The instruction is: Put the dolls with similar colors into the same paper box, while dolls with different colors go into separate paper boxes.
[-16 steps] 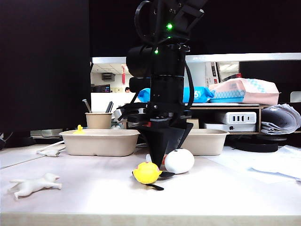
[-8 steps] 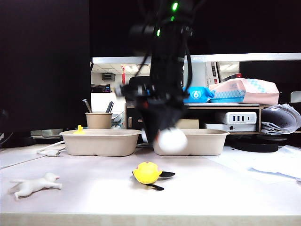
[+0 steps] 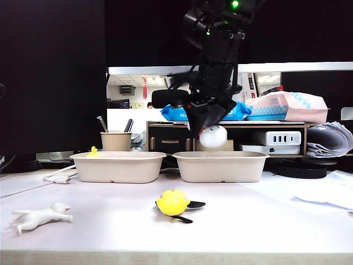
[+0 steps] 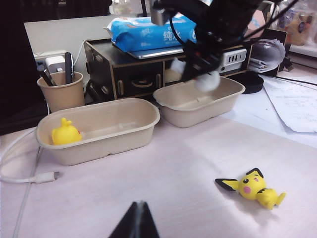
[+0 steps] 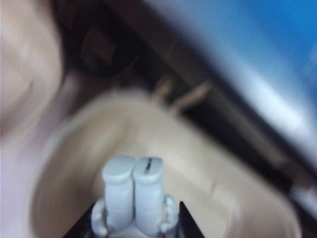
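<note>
My right gripper (image 3: 208,130) is shut on the white ball-headed doll (image 3: 213,136) and holds it in the air just above the right paper box (image 3: 220,166). In the right wrist view the doll's two white legs (image 5: 133,191) stick out between the dark fingers (image 5: 184,218), with the box's beige inside (image 5: 208,163) blurred below. The yellow duck (image 4: 66,133) lies in the left paper box (image 4: 99,130). The yellow Pichu with black-edged ears (image 3: 172,202) lies on the table in front of the boxes. The white four-legged animal (image 3: 38,216) lies at the front left. My left gripper (image 4: 140,204) is shut and empty, raised over the table.
A beige pen cup (image 3: 116,141) stands behind the left box. A dark shelf unit (image 4: 148,69) carrying a blue wipes pack (image 4: 148,32) stands behind both boxes. A white cable (image 4: 25,176) lies left of the left box. Papers (image 4: 297,101) lie at the right.
The right gripper has lifted the white ball-headed doll off the table beside the yellow Pichu and carried it up, back and right, over the right box. The other dolls have not moved.
</note>
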Controlling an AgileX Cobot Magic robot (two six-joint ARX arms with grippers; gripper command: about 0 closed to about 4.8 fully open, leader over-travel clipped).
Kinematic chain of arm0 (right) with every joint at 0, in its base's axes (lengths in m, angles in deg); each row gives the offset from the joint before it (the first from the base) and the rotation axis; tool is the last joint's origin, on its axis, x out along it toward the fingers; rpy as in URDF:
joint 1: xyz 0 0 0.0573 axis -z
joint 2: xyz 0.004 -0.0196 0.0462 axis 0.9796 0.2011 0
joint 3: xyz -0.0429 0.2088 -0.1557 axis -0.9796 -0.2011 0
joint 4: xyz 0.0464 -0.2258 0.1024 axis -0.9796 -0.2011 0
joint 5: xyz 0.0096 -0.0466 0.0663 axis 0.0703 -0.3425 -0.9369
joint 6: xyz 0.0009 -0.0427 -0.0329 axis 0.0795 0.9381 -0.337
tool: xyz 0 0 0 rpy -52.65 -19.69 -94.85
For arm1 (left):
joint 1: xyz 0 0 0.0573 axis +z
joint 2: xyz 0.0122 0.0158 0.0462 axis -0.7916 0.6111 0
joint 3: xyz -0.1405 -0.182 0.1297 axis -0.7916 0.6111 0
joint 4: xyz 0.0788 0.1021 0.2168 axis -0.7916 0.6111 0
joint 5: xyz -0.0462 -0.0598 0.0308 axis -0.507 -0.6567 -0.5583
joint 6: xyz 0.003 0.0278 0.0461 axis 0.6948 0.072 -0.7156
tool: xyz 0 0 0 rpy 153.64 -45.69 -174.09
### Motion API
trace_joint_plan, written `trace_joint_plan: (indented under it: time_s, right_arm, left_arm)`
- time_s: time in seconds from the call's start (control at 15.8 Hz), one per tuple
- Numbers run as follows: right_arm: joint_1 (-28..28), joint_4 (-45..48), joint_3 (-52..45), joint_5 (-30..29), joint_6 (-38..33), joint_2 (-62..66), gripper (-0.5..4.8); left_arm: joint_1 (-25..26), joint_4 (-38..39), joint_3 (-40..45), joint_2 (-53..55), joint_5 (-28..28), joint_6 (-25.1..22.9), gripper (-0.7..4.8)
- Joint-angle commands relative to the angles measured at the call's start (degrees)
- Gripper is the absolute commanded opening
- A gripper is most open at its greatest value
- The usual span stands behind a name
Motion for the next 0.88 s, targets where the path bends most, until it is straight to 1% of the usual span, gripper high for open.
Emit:
trace_joint_plan:
  time_s: [0.06, 0.13, 0.19, 0.25, 0.44, 0.51, 0.57, 0.63, 0.69, 0.76, 0.82, 0.88]
  right_arm:
    - [0.8, 5.8, 0.2, -0.5, -0.1, 0.1, 1.49]
    - [0.8, 6.2, 0.2, -0.7, -0.1, 0.1, 1.54]
    - [0.8, 6.2, 0.3, -1.3, -0.1, 0.1, 2.1]
    - [0.8, 5.7, 0.3, -1.2, -0.1, 0.1, 2.41]
    - [0.7, 1.7, 0.3, -1.5, -0.1, -0.3, 2.49]
    - [0.5, -2.4, 0.7, -2.4, -1.3, -1.7, 2.49]
    - [0.3, -6.7, 1.7, -8.2, -3.4, -2.8, 2.5]
    - [0.0, -11.5, 2.4, -15.1, -3.8, -3.7, 2.83]
    - [-1.1, -15.8, 2.4, -16.7, -5.0, -4.3, 3.11]
    - [-2.6, -20.7, 2.4, -16.9, -5.1, -4.3, 3.6]
    - [-4.2, -24.3, 2.1, -16.5, -5.1, -4.2, 3.95]
    - [-6.5, -26.3, 1.1, -16.4, -5.1, -4.0, 4.02]
  left_arm:
    - [0.0, -0.4, 0.0, 0.0, -0.2, 0.0, -0.05]
    - [0.0, -0.4, 0.0, 0.0, -0.2, 0.0, -0.05]
    - [0.0, -0.4, 0.0, 0.0, -0.2, 0.0, -0.05]
    - [0.0, -0.4, 0.0, 0.0, -0.2, 0.0, -0.05]
    - [0.0, -0.5, -0.1, 1.5, -0.2, 0.0, -0.05]
    - [-0.1, -0.5, -0.1, 5.7, -0.2, 0.0, -0.05]
    - [-0.6, -0.5, -0.1, 10.3, -0.2, 0.0, -0.05]
    - [-0.9, -0.5, -0.1, 14.2, -0.2, 0.0, -0.05]
    - [-1.6, -0.5, -0.1, 17.8, -0.2, 0.0, -0.05]
    - [-2.5, -0.6, -0.1, 20.4, -0.2, 0.4, -0.05]
    - [-4.1, -0.5, 0.0, 21.7, -0.2, 0.7, -0.05]
    - [-5.9, -0.4, 0.0, 22.4, -0.2, 0.7, -0.05]
